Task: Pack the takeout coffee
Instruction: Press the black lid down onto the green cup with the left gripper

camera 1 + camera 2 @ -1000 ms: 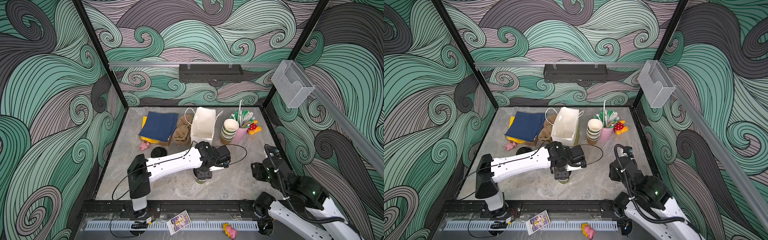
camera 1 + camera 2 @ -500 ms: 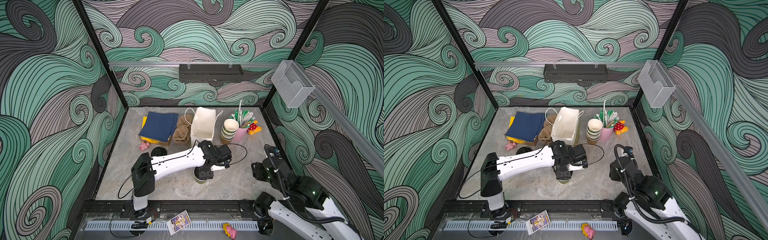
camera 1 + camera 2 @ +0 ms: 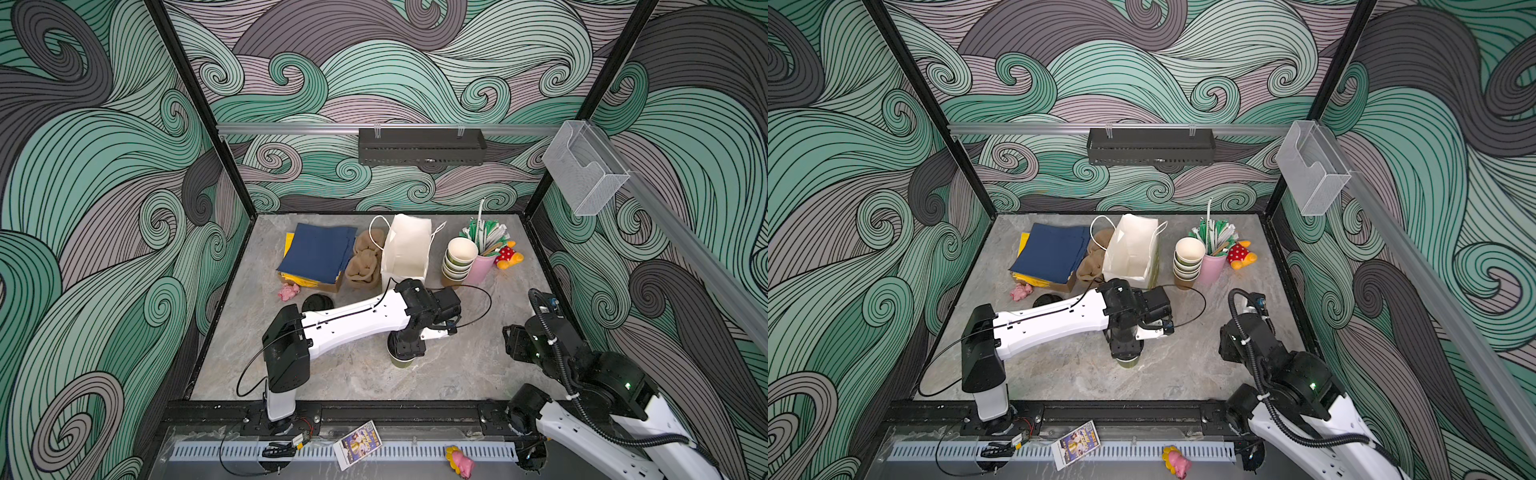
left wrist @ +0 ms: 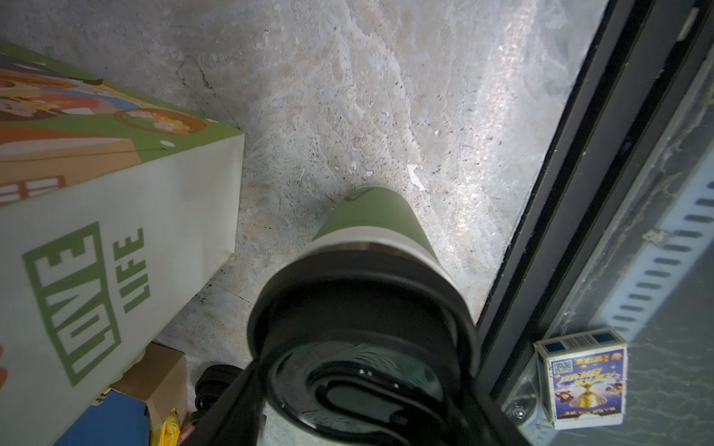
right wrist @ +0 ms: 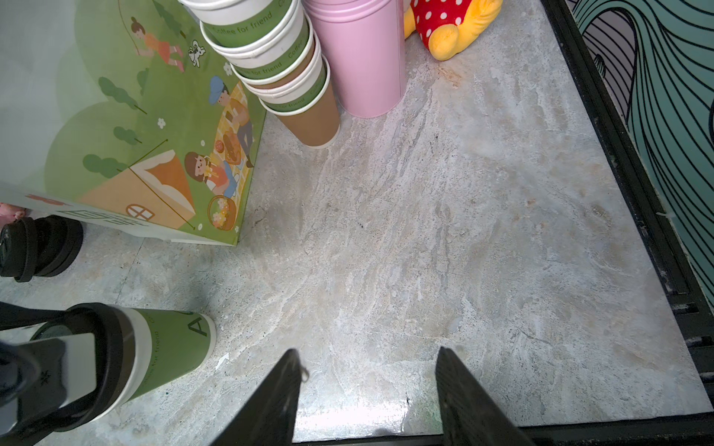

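Note:
A green paper coffee cup [image 3: 401, 362] [image 3: 1128, 362] stands on the table front of centre, capped with a black sip lid [image 4: 363, 293] [image 5: 112, 347]. My left gripper [image 4: 363, 386] points straight down over it, and its fingers [image 5: 58, 370] clamp the lid's rim from both sides. The cup's base [image 5: 201, 332] rests on the marble. My right gripper [image 5: 367, 355] hangs open above bare table at the front right, with nothing between its fingers. Several empty cups stand nested in a stack [image 3: 459, 259] [image 5: 278, 58] at the back, and a pile of spare black lids [image 3: 318, 301] [image 5: 38, 247] lies to the left.
A white paper bag [image 3: 407, 249] [image 4: 116, 231] stands open behind the left gripper. Beside the cup stack are a pink straw cup [image 3: 484, 266] and a plush toy [image 3: 509, 255]. Brown pulp carriers [image 3: 368, 262] and blue napkins [image 3: 318, 253] lie at the back left. The black front rail [image 4: 560, 193] is close to the lidded cup.
The left arm shifted slightly to the right early in the second and has since stayed still over the cup. The right arm has not moved.

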